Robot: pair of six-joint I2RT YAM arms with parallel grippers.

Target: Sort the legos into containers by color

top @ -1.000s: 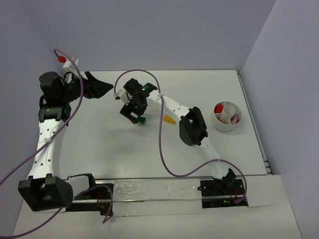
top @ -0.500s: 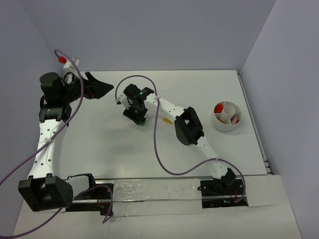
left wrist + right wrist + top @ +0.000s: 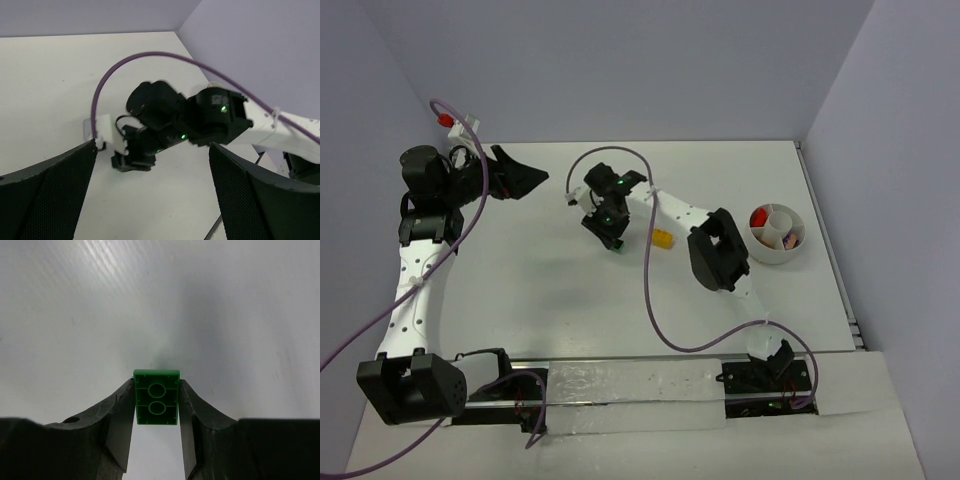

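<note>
A green lego sits pinched between the fingers of my right gripper, its hollow underside facing the wrist camera. From above, this right gripper hangs over the table's middle with the green lego at its tip. A yellow lego lies just to its right. The white divided container stands at the right edge, with a red lego in one wedge and small purple and orange pieces in another. My left gripper rests open at the back left, its fingers wide apart with nothing between them.
The right arm's white links and a purple cable cross the table's centre. A red cable knob sits near the back left corner. Walls close the table at the back and right.
The right gripper has shut on the green lego and shifted slightly to the right with it. The left arm has stayed still.
</note>
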